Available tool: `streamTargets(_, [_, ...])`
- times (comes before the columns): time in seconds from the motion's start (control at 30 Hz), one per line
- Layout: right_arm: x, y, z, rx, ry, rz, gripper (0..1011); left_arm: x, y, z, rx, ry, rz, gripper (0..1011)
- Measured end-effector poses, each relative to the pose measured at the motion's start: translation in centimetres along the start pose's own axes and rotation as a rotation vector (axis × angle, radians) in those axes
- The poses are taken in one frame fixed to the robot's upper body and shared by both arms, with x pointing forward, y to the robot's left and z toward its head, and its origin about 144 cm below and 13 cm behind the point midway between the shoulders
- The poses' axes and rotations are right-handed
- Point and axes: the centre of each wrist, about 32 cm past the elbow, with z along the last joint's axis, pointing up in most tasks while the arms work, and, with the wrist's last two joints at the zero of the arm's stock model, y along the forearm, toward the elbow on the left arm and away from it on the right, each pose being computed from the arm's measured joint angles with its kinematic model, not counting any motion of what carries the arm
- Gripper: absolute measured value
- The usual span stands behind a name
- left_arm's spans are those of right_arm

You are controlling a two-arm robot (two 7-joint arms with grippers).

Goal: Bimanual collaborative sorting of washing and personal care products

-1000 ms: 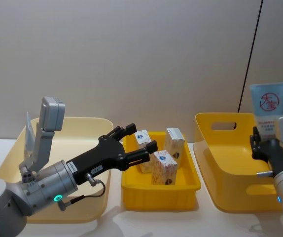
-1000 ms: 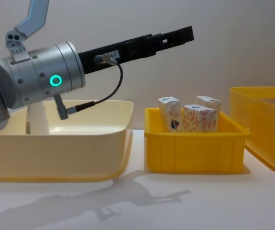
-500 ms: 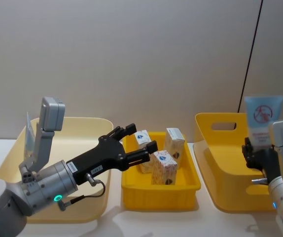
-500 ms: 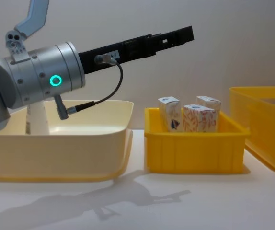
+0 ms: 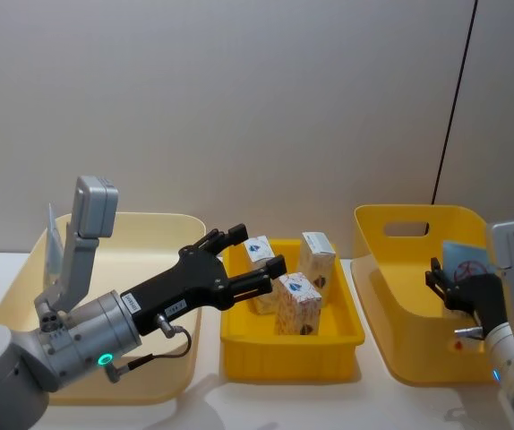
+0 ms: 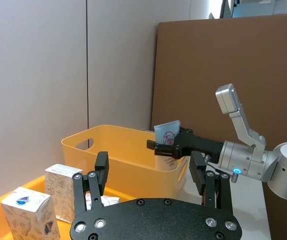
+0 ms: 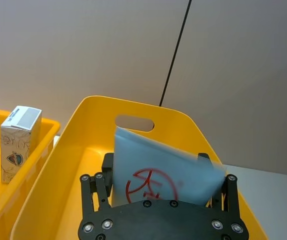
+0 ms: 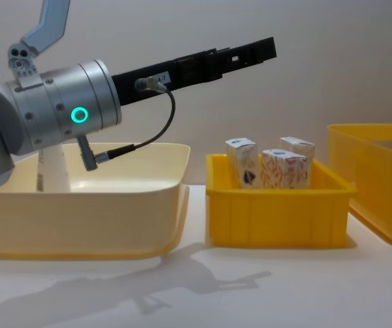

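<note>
The right gripper (image 5: 447, 288) has opened around the light-blue tube (image 7: 156, 167), releasing it low inside the large yellow bin (image 5: 400, 269). The left gripper (image 5: 255, 250) hovers with its jaws apart above the white cartons (image 5: 297, 305) standing in the small yellow bin (image 5: 293, 356), touching none. By my reading the tube is nearly sorted, while the cartons are yet to be dealt with.

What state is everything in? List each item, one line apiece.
Light-blue squeeze tube: tilted, just released, partly inside large yellow plastic bin.
Small white cartons: upright in small yellow plastic tray.
Left gripper: fingers open above tray.
Right gripper: fingers open around tube.
</note>
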Motion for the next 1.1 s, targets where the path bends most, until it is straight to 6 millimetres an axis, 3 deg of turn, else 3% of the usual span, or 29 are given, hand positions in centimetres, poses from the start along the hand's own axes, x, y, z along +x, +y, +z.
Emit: streamTargets(1.1, [-0.03,-0.09,0.14,0.04,0.002,0.008,1001,0.0,0.0,0.0,0.0,0.0,0.0,1003])
